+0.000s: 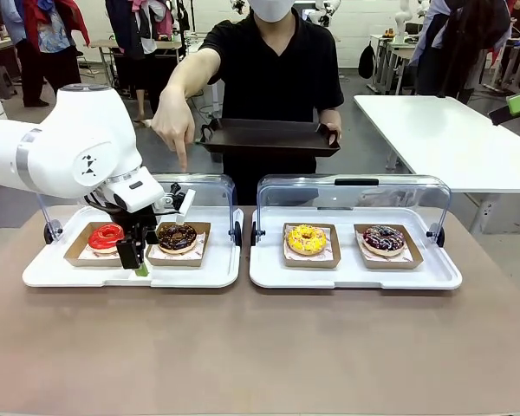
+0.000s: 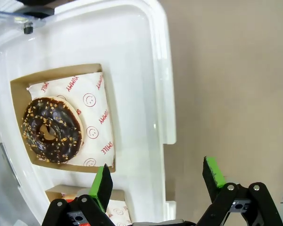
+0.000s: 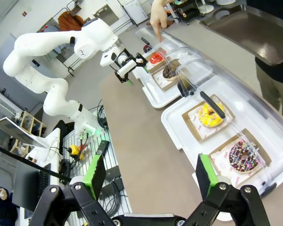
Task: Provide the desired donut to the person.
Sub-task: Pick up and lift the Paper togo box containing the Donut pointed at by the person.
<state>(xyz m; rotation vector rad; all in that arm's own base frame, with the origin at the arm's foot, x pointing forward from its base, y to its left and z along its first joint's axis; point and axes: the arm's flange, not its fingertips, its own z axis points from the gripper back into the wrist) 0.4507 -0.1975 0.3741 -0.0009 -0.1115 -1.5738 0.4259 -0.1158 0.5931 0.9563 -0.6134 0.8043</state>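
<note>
The person [image 1: 273,65] points a finger [image 1: 182,160] down at the left white tray [image 1: 69,273] and holds a dark serving tray [image 1: 269,137] in the other hand. That white tray carries a red donut [image 1: 106,236] and a chocolate donut with nuts [image 1: 177,237] [image 2: 52,130], each in a cardboard boat. My left gripper [image 1: 137,260] [image 2: 158,181] hangs open and empty over the tray's front rim, between the two donuts. My right gripper [image 3: 151,176] is open and empty, high above the table's right side.
The right white tray [image 1: 273,276] holds a yellow donut [image 1: 306,239] [image 3: 207,114] and a dark sprinkled donut [image 1: 384,238] [image 3: 244,155]. Both trays' clear lids [image 1: 355,192] stand raised at the back. Bare brown table [image 1: 260,347] lies in front.
</note>
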